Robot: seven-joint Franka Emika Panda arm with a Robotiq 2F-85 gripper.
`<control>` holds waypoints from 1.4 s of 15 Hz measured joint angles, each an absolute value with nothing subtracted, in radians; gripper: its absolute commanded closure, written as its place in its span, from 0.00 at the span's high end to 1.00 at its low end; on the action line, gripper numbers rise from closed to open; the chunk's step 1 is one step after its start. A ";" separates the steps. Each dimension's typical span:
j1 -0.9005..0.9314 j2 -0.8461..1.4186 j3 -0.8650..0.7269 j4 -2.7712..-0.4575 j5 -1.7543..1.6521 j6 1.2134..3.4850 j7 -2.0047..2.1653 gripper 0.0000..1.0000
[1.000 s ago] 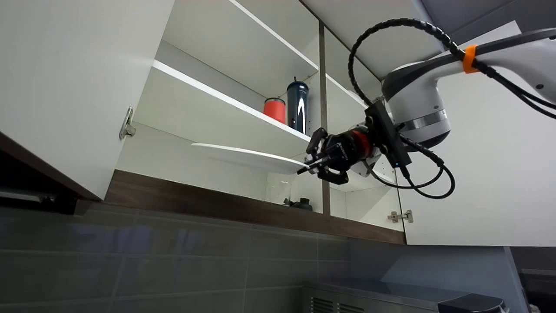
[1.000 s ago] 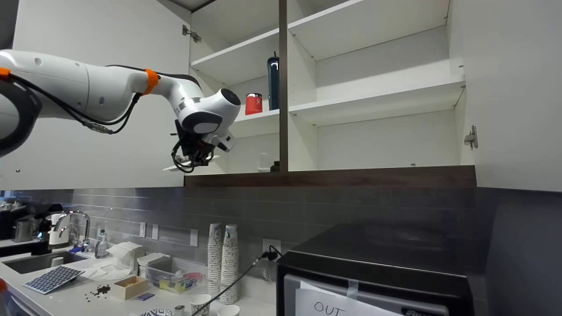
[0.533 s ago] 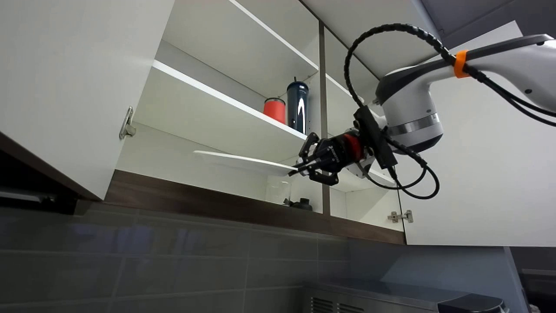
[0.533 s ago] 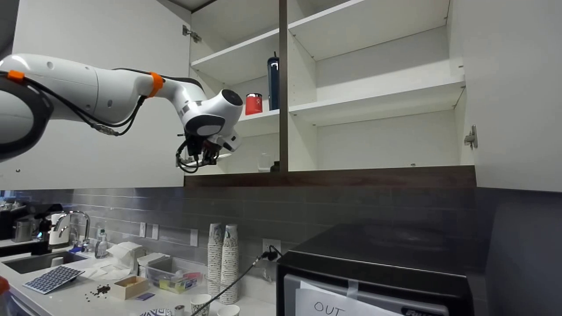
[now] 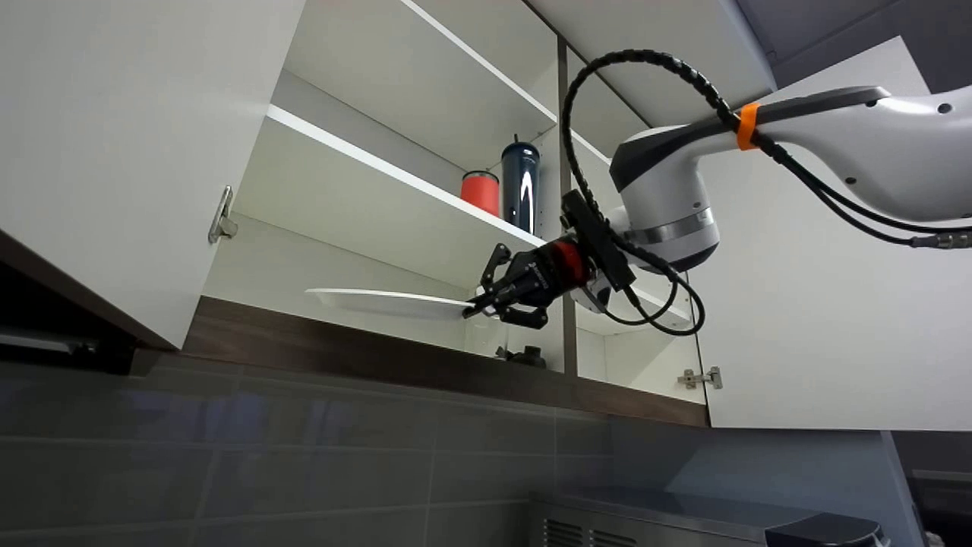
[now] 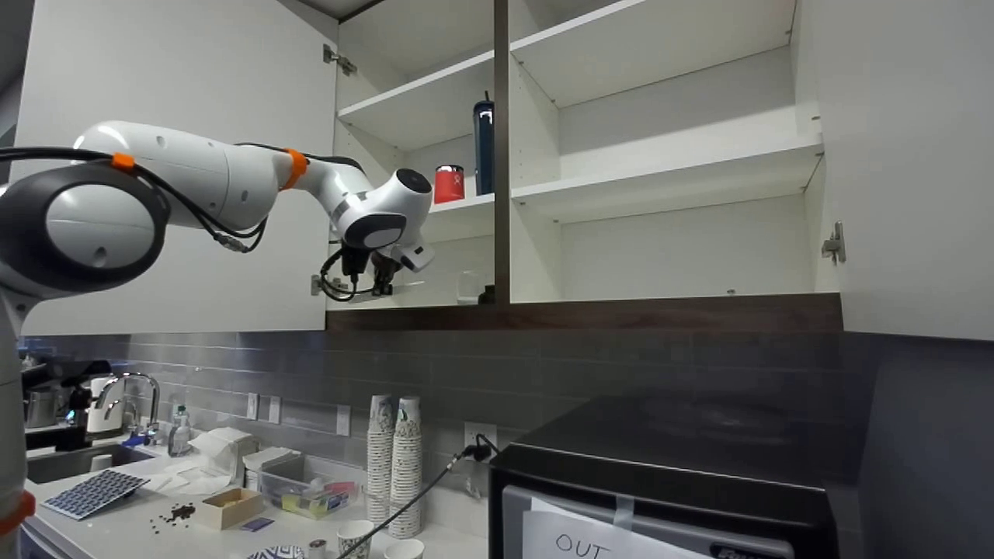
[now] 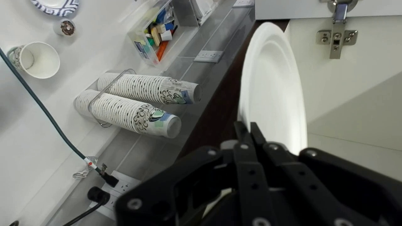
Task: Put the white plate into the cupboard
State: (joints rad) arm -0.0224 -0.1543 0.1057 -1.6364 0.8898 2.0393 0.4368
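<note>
The white plate (image 5: pixel 387 302) is a thin, nearly level sliver in an exterior view, at the opening of the cupboard's lowest compartment and above its brown bottom edge. In an exterior view (image 6: pixel 408 283) the arm hides most of it. The white cupboard (image 5: pixel 364 338) stands open; it also shows in an exterior view (image 6: pixel 675 313). My gripper (image 5: pixel 468 308) is shut on the plate's near rim, with the plate reaching out ahead of it. In the wrist view the gripper (image 7: pixel 249 126) pinches the rim of the plate (image 7: pixel 276 84). I cannot tell how far inside the plate is.
A red cup (image 5: pixel 480 194) and a dark bottle (image 5: pixel 520 186) stand on the shelf above. A clear container (image 5: pixel 486 334) and a black object (image 5: pixel 529 355) sit in the lowest compartment near the centre divider (image 6: pixel 501 155). Open doors (image 5: pixel 114 137) flank the cupboard.
In an exterior view my gripper and the plate have moved left and lower, and the plate looks more level. In an exterior view the gripper has moved right, to the cupboard opening. The grip holds.
</note>
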 measured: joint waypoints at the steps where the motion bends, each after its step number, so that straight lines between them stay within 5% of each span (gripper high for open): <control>1: -0.015 -0.140 0.106 -1.619 0.876 2.039 0.469 0.01; 17: 0.061 0.053 0.106 -1.430 0.838 2.174 0.774 0.01; 18: 0.064 0.060 0.105 -1.422 0.833 2.183 0.784 0.23; 21: 0.070 0.077 0.105 -1.403 0.819 2.201 0.814 0.42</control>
State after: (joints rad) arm 0.0695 0.0771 0.1055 -1.4030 0.8189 2.2010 0.8144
